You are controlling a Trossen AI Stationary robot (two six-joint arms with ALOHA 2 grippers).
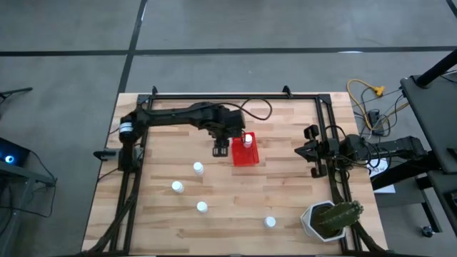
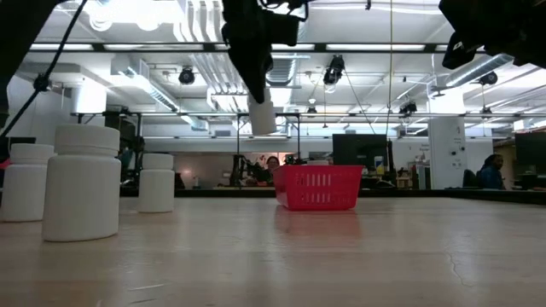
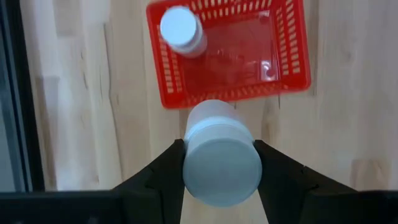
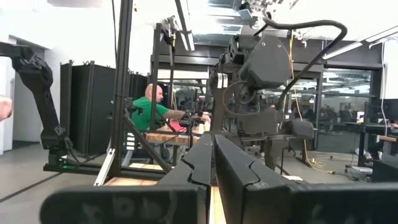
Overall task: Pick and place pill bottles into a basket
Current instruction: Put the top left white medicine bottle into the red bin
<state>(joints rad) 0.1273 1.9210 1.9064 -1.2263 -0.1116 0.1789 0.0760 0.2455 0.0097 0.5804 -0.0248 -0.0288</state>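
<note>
Pale wood-plank table, grey floor, ceiling lights, ducts

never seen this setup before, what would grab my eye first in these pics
The left gripper holds a white bottle in the air beside the red basket, which already has one bottle in a corner. Four more bottles stand on the table nearer the front.
</note>
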